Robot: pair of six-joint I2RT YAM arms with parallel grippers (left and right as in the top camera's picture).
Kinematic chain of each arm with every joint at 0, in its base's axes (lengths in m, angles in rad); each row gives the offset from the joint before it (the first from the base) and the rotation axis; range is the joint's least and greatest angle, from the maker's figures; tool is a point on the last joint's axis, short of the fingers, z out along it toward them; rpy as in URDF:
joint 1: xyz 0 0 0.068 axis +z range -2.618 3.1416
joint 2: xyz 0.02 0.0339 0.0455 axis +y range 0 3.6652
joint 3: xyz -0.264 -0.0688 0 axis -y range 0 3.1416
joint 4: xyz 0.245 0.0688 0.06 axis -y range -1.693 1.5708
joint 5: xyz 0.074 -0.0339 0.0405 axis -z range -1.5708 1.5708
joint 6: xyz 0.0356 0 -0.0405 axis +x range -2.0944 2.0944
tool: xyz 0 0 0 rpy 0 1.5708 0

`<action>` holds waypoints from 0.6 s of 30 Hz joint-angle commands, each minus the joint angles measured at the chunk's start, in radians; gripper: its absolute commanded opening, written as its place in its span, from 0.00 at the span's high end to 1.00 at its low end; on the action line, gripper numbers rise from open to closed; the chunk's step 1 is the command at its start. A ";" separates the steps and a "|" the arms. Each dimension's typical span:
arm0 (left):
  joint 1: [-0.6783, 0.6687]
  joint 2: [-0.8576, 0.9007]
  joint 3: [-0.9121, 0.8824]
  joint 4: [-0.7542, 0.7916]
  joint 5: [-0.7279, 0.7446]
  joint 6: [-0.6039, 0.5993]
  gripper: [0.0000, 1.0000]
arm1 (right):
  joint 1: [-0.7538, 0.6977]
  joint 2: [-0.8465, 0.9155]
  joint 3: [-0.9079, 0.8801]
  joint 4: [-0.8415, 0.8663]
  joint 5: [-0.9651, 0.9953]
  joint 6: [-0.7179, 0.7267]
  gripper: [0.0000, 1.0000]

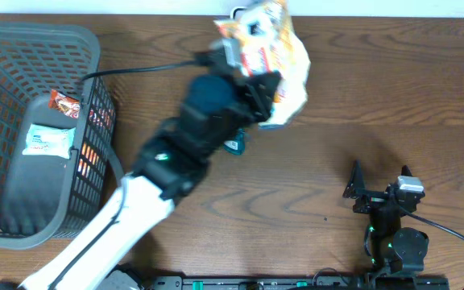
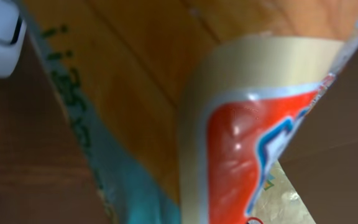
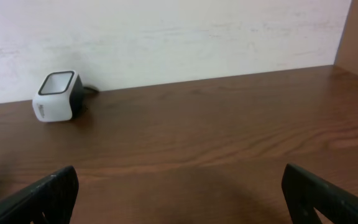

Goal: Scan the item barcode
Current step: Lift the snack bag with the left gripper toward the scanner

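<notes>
- Two arms, one per side. I read the left claw (image 1: 261,84) as clenched on the snack bag (image 1: 274,56). The right claw (image 3: 182,196) is released, its two dark fingers spread wide over bare wood.
- One snack bag, the task's thing, printed in orange, red and cream. It is held above the far middle of the counter (image 1: 377,97), close to the far edge.
- From overhead, the bag's long axis runs roughly far to near. Its far end leans slightly left, and its near end hangs just right of the left claw.
- In the left wrist view the bag fills most of the frame. I cannot tell which way its barcode faces.
- One scanner (image 3: 58,96), a small white block with a dark top window. It stands on the counter against the far wall (image 3: 166,37). From overhead only a sliver of it shows, just beside the bag's far end.
- One grey mesh basket (image 1: 31,32) at the left of the counter, well apart from the bag.
- Inside the basket I count one white packet (image 1: 48,138) and, just far of it, one small red packet (image 1: 64,103). An orange shape shows through the right wall mesh, but I cannot identify it.
- The right arm sits at the near right, well apart from bag and scanner.
</notes>
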 commanded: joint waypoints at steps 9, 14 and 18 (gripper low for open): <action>-0.165 0.300 0.011 -0.187 -0.397 0.119 0.93 | 0.012 -0.005 -0.003 -0.002 0.002 -0.013 0.01; -0.182 0.399 0.011 -0.251 -0.412 0.126 0.93 | 0.012 -0.005 -0.003 -0.002 0.002 -0.013 0.01; -0.198 0.455 0.011 -0.277 -0.381 0.126 0.92 | 0.012 -0.005 -0.003 -0.002 0.002 -0.013 0.01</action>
